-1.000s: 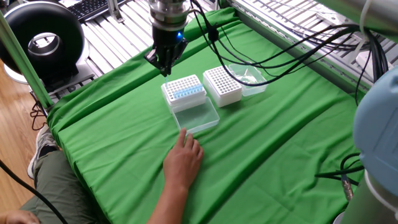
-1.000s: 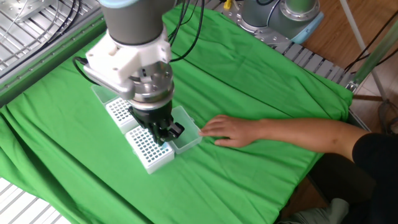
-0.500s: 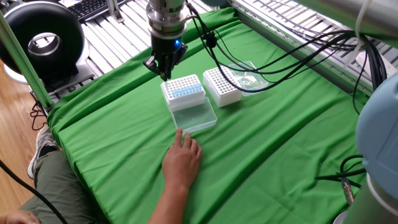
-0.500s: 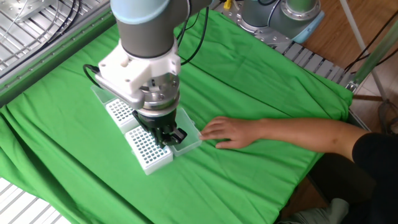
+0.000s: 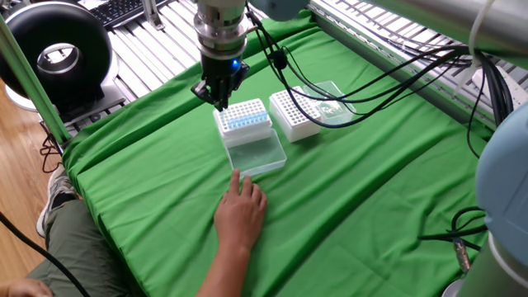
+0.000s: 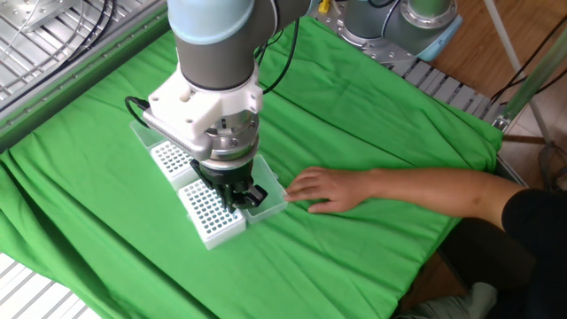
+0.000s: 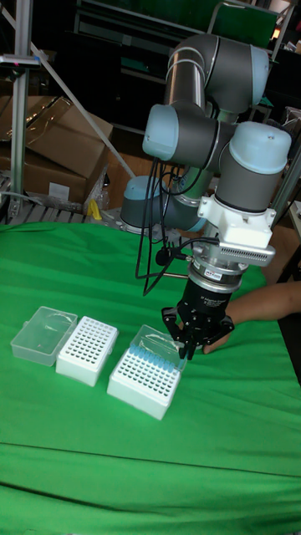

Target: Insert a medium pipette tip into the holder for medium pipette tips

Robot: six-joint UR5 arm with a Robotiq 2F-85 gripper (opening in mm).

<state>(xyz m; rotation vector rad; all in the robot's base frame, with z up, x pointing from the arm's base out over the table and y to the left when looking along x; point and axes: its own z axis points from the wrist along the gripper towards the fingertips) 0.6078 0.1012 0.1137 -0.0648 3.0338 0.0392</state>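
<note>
My gripper (image 5: 220,101) hangs point-down over the back left corner of the white holder (image 5: 244,120), which has a row of blue tips. Its fingers are shut, and a thin medium pipette tip shows only as a small point below them (image 7: 185,354). In the other fixed view the gripper (image 6: 236,198) stands over the holder (image 6: 213,213), just above its hole grid. Whether the point touches a hole is too small to tell.
A second white tip holder (image 5: 294,113) stands to the right, with a clear lid (image 5: 332,101) behind it. A clear lid (image 5: 258,153) lies hinged open in front of the blue-tip holder. A person's hand (image 5: 242,209) rests on the green cloth just in front of it.
The gripper has stayed over the back corner of the blue-tip holder, and has come lower. The hand and the boxes have stayed put.
</note>
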